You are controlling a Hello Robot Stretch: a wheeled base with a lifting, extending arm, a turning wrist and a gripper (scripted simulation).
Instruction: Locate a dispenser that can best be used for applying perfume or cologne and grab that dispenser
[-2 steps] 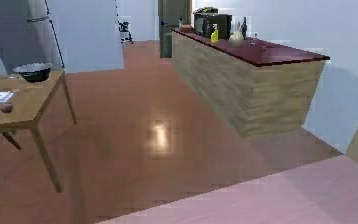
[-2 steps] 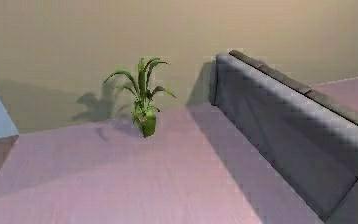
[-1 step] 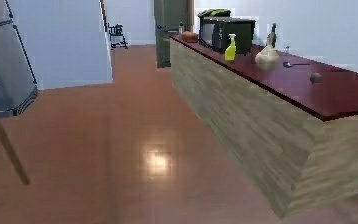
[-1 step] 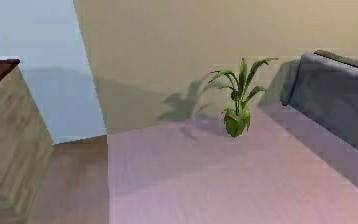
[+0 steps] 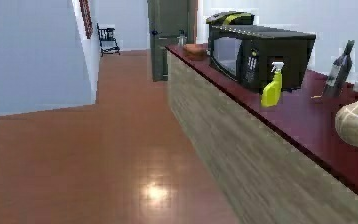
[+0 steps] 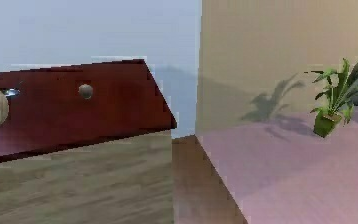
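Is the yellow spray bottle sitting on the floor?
No, the yellow spray bottle stands upright on the dark red countertop, right by the black microwave.

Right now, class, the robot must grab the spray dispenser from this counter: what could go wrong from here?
1. The yellow spray bottle stands close beside the microwave and fairly near the front edge of the counter. A clumsy reach could tip it off or strike the microwave.
2. The dark bottle farther along could be mistaken for the dispenser.
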